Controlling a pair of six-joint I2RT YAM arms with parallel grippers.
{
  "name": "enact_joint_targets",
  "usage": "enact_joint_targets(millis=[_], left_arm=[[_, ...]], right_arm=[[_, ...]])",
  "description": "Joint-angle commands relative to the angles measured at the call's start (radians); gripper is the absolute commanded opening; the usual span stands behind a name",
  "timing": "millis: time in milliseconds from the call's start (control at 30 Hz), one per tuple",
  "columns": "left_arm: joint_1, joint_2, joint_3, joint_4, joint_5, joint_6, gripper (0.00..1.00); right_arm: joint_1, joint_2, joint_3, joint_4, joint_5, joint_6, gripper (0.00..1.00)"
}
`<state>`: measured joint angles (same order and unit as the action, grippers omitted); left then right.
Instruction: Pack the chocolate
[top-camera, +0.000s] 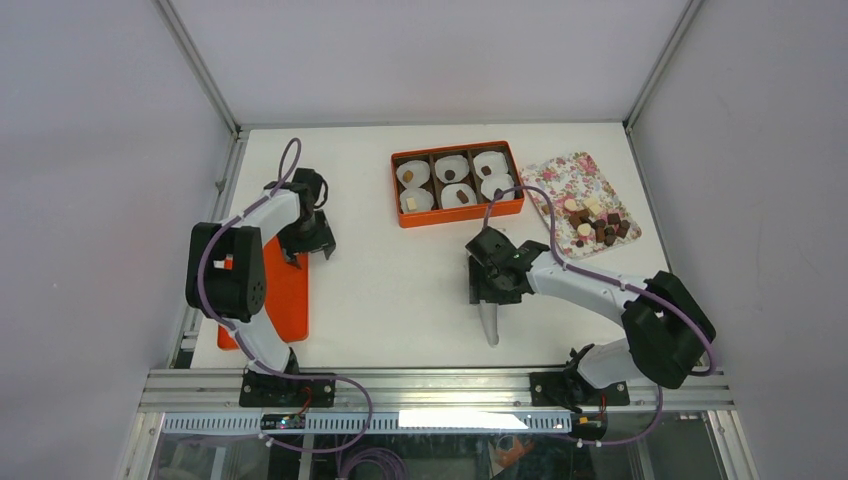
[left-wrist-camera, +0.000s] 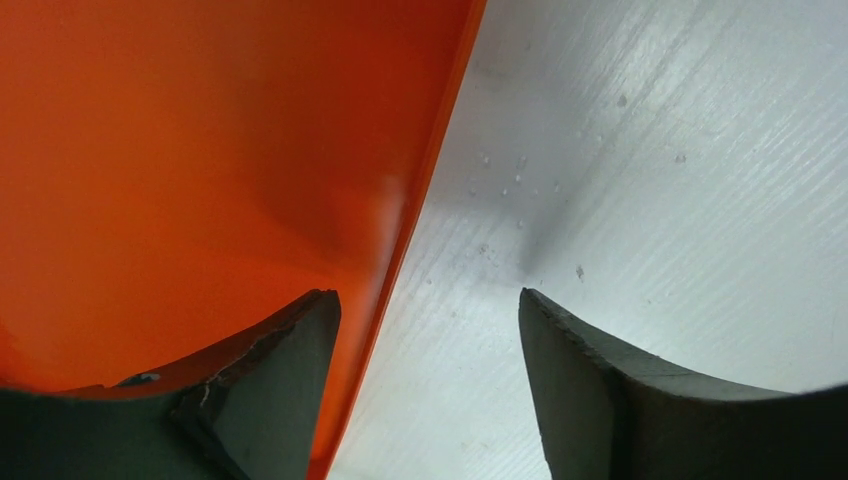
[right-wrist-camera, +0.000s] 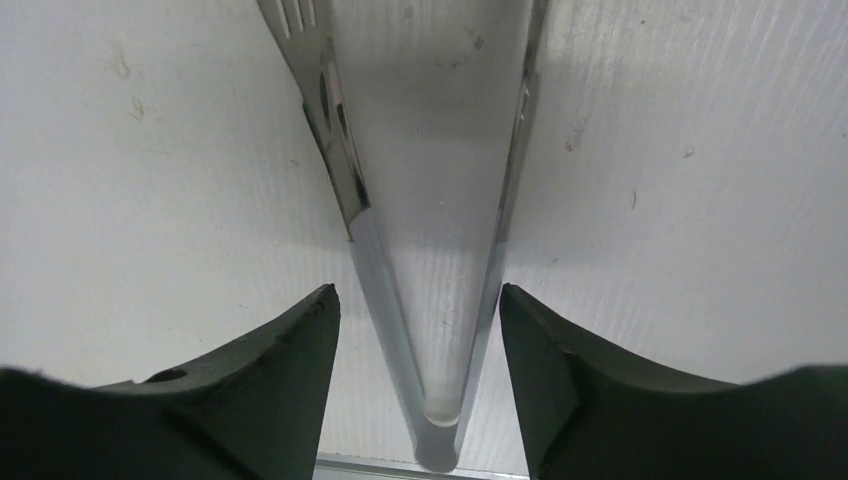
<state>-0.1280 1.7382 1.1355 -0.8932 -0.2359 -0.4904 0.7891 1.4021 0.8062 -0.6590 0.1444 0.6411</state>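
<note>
The chocolate (top-camera: 598, 228) lies in a small heap of dark, tan and cream pieces on the floral tray (top-camera: 565, 172) at the right. Single pieces sit in several white paper cups (top-camera: 450, 175) inside the orange box (top-camera: 457, 215). Metal tongs (top-camera: 490, 325) lie flat on the table. My right gripper (top-camera: 487, 298) is low over them and open. In the right wrist view its fingers (right-wrist-camera: 300, 340) stand on either side of the tongs (right-wrist-camera: 330, 130) without touching them. My left gripper (top-camera: 305, 255) is open, straddling the right edge of the orange lid (left-wrist-camera: 200, 150).
The orange lid (top-camera: 288, 300) lies flat at the table's left, partly under the left arm. The box stands at the back centre with the floral tray just right of it. Grey walls close in the table on three sides.
</note>
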Motion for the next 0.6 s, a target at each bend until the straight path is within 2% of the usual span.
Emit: enact_joint_targets(millis=[0, 133, 233, 267, 300, 400, 567], left_arm=[[0.022, 0.031, 0.042, 0.032, -0.013, 0.037, 0.66], [0.028, 0.053, 0.029, 0.045, 0.011, 0.040, 0.54], [0.028, 0.052, 0.022, 0.054, 0.031, 0.038, 0.37], [0.028, 0.052, 0.023, 0.057, 0.035, 0.039, 0.23], [0.028, 0.053, 0.027, 0.057, 0.038, 0.042, 0.01], [0.027, 0.034, 0.038, 0.055, 0.070, 0.059, 0.00], [0.027, -0.106, 0.053, 0.045, 0.114, 0.095, 0.00]], right_arm=[[0.007, -0.016, 0.014, 0.037, 0.031, 0.040, 0.65], [0.007, -0.051, 0.049, -0.012, 0.058, 0.055, 0.65], [0.007, -0.085, 0.095, -0.060, 0.081, 0.075, 0.65], [0.007, -0.099, 0.109, -0.071, 0.089, 0.082, 0.65], [0.008, -0.115, 0.123, -0.081, 0.101, 0.087, 0.65], [0.007, -0.162, 0.169, -0.113, 0.127, 0.097, 0.65], [0.005, -0.189, 0.270, -0.180, 0.145, 0.083, 0.65]])
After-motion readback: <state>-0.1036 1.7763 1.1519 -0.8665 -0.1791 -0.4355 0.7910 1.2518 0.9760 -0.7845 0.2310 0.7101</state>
